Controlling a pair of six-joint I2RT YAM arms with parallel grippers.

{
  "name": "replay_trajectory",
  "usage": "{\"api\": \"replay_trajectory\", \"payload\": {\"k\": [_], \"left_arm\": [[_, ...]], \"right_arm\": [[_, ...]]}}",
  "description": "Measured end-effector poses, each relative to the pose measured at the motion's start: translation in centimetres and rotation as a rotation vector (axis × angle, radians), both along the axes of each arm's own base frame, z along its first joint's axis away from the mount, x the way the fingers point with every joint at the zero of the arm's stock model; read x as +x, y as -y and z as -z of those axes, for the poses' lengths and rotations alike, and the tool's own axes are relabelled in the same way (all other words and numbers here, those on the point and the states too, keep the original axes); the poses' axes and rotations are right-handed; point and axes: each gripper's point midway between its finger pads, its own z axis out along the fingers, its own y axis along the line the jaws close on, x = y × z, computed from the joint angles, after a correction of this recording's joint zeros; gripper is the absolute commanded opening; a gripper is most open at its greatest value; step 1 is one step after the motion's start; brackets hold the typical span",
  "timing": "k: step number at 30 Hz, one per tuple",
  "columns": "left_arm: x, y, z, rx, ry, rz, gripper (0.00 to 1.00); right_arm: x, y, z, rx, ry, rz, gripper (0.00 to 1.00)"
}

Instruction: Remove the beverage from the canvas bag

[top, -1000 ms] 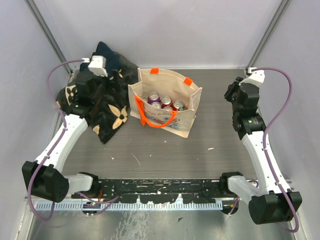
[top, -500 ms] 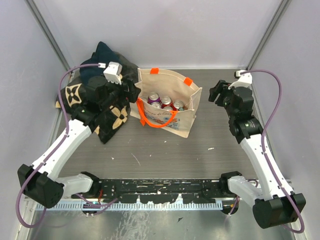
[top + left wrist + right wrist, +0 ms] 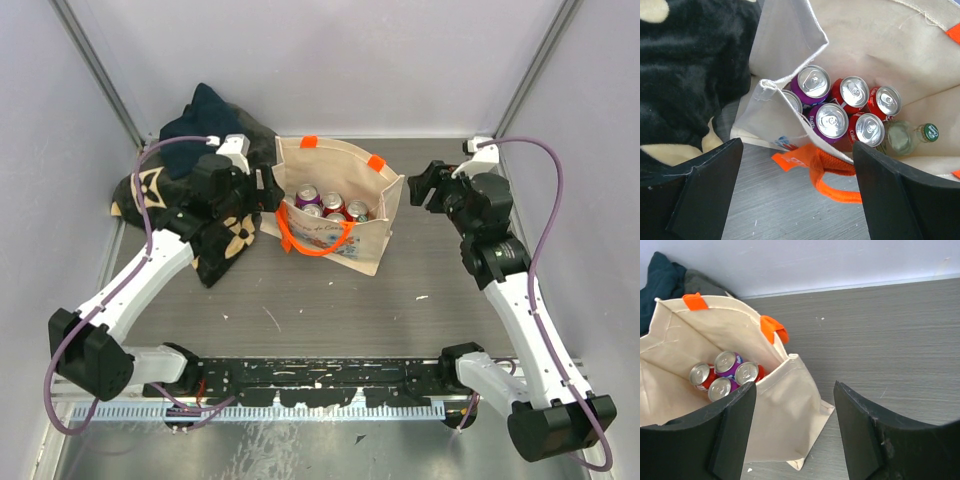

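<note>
The beige canvas bag (image 3: 352,232) with orange handles (image 3: 318,245) stands open at the back middle of the table. Several purple and red cans (image 3: 330,205) stand inside it. The left wrist view shows the cans (image 3: 832,120) and a clear glass bottle with a green cap (image 3: 910,136) in the bag (image 3: 790,45). My left gripper (image 3: 264,190) is open and empty above the bag's left edge (image 3: 797,150). My right gripper (image 3: 422,185) is open and empty, just right of the bag (image 3: 794,390). The cans (image 3: 727,375) also show in the right wrist view.
A dark floral blanket (image 3: 200,200) lies bunched against the bag's left side, with a dark blue cloth (image 3: 205,110) on top. Walls close the back and both sides. A black rail (image 3: 320,385) runs along the front edge.
My left arm has swung right from over the blanket to the bag's left edge. My right arm has swung left toward the bag's right side. The bag has not moved.
</note>
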Motion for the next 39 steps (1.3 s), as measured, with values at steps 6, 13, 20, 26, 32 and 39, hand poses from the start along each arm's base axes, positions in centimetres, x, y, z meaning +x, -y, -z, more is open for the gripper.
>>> {"api": "replay_trajectory", "payload": {"k": [6,13,20,26,32,39], "left_arm": [[0.3,0.5,1.1,-0.019,-0.038,-0.003,0.63],[-0.8,1.7,3.3,-0.058,-0.093,0.045,0.25],[-2.7,2.3,5.6,-0.062,-0.138,0.087,0.16],[-4.2,3.0,6.1,-0.035,-0.139,0.118,0.14],[-5.3,3.1,6.8,0.004,-0.147,0.126,0.17],[-6.1,3.2,7.2,0.019,-0.157,0.134,0.18]], "right_arm": [[0.3,-2.0,-0.5,0.003,-0.004,-0.077,0.68],[0.8,-7.1,-0.2,-0.005,-0.026,-0.24,0.68],[-1.4,-14.9,3.4,-0.063,-0.11,-0.446,0.66],[-3.9,-18.7,5.3,-0.088,-0.148,-0.551,0.51],[-5.1,-19.9,8.2,-0.105,-0.207,-0.584,0.35],[-6.8,-19.6,13.0,-0.14,-0.298,-0.591,0.29]]}}
